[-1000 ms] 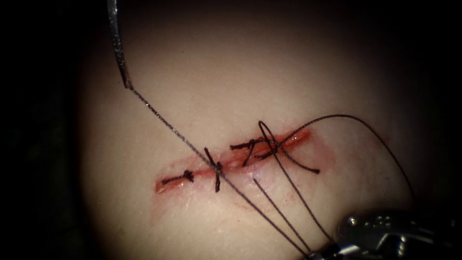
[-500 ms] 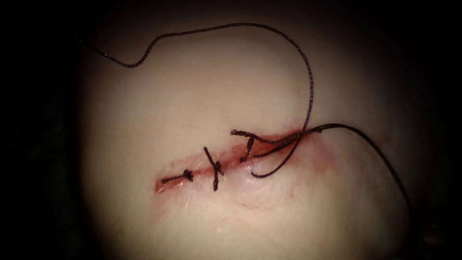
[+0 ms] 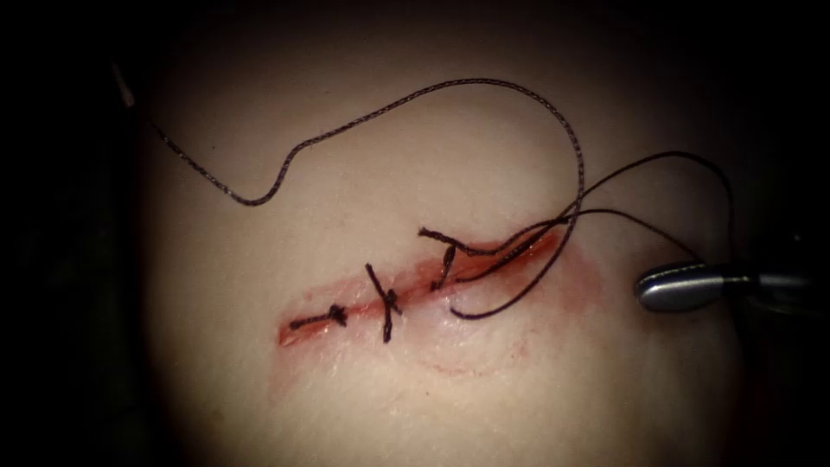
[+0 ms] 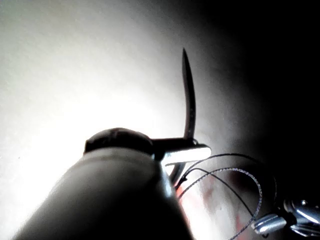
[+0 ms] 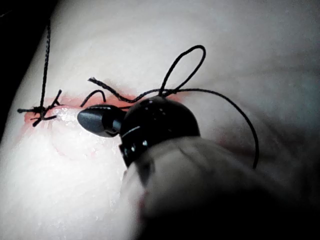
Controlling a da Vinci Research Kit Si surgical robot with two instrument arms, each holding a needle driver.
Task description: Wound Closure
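Two pincers: the left pincer [image 4: 187, 152] grips the needle [image 4: 188, 95] behind its point, clear of the tissue [image 3: 259, 389], left of the cut [image 3: 415, 290]. Slack thread [image 3: 415, 95] loops over it (draw tension gently, avoiding snags); the right pincer [image 3: 683, 287], right of the cut, rests closed, apparently empty.

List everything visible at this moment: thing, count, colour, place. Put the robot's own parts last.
tissue: one, pale pink, under everything.
cut: one, red, slanting across the tissue's middle.
stitches: three, dark, across the cut.
thread: one long dark strand, looping above the cut and trailing toward both sides.
red fluid: along the cut's edges.
needle: one, silver, curved, held near its rear end, clear of the tissue.
left tool: holds the needle.
right tool: silver, right of the cut, jaws shut, apparently holding nothing.
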